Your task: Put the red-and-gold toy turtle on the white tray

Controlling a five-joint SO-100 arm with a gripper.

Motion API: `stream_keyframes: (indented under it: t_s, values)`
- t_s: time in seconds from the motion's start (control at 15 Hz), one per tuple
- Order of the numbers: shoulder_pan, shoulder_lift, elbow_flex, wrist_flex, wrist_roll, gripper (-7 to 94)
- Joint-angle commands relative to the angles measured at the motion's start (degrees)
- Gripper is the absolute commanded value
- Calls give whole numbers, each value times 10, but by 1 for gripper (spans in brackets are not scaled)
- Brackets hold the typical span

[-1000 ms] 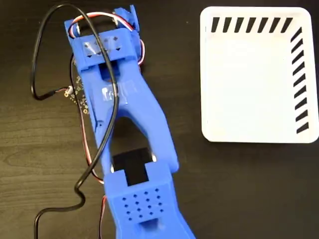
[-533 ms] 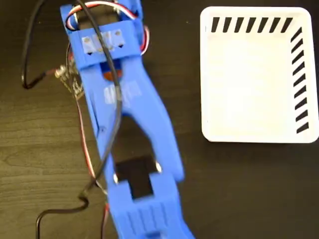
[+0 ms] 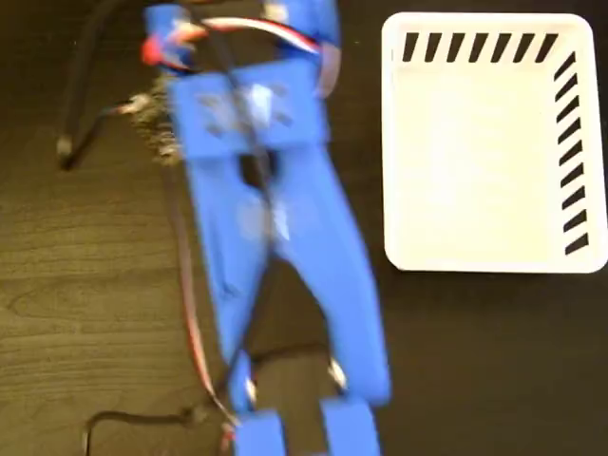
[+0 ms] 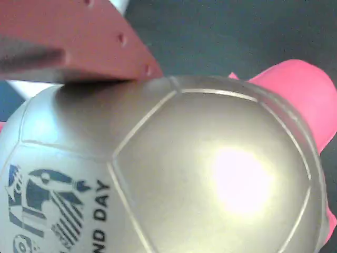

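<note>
Arm [image 3: 275, 237] motion-blurred, hiding pincer in fixed view, turtle [image 4: 174, 174] cropped by wrist-view edges

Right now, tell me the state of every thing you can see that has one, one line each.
red-and-gold toy turtle: right under the wrist camera, a red finger against its gold shell; off the tray.
white tray: empty, flat on the dark table, right of the arm.
blue arm: motion-blurred, stretched toward the top edge of the fixed view.
gripper: whether it is open or shut cannot be told.

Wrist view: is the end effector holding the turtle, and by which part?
Cannot tell. A finger lies against the gold shell of the red-and-gold toy turtle, but no second finger shows.
</note>
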Motion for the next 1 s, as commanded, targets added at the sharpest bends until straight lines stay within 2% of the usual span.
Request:
stream_keyframes:
  t_s: [0.0,0.4,0.67,0.93]
  values:
    - [81,94,18,4,-47,0]
    - [258,80,40,-5,-60,0]
    - [298,49,54,-10,-52,0]
    - [299,-16,80,-71,-29,0]
